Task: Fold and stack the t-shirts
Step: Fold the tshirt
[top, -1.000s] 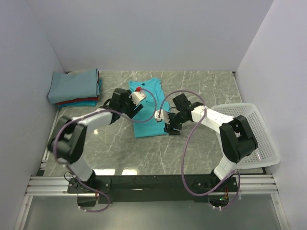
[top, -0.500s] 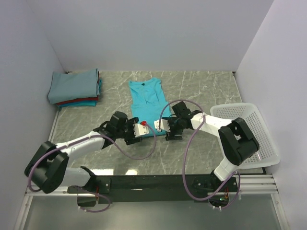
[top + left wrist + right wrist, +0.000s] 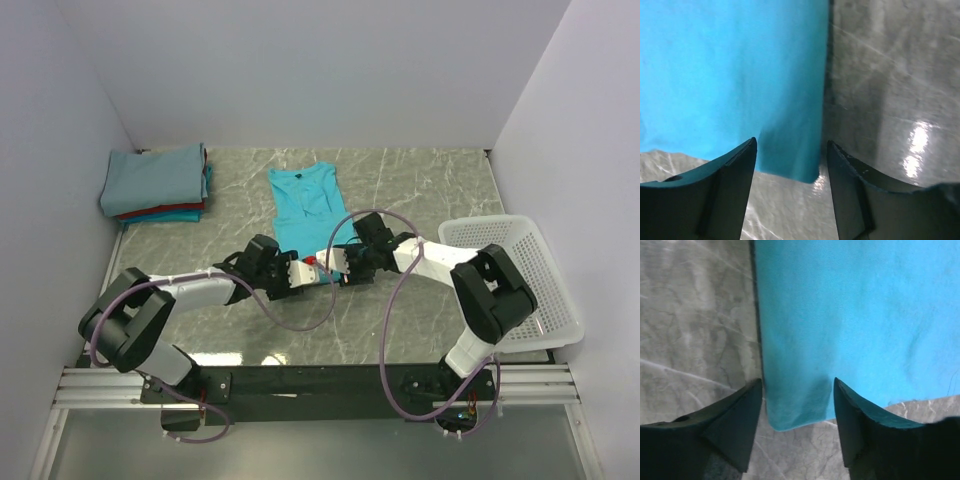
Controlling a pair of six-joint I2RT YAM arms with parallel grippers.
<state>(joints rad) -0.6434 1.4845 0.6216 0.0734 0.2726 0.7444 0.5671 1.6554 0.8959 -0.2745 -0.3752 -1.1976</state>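
A bright turquoise t-shirt (image 3: 303,205), folded into a long strip, lies flat mid-table with its collar at the far end. My left gripper (image 3: 308,274) and right gripper (image 3: 338,267) sit low at its near hem, close together. In the left wrist view the open left gripper (image 3: 790,150) straddles a near corner of the turquoise shirt (image 3: 740,75) without pinching it. In the right wrist view the open right gripper (image 3: 797,390) straddles the other near corner of the shirt (image 3: 850,315). Folded grey-blue, red and teal t-shirts (image 3: 155,180) are stacked at the far left.
A white mesh basket (image 3: 500,222) stands at the right edge of the table, beside the right arm. The marble tabletop (image 3: 430,190) lies between the shirt and the basket. Grey walls close in the left, back and right sides.
The left arm swung from the shirt's middle down to its near hem, then shifted right. The right gripper stayed at the near hem. The shirt now lies flat.
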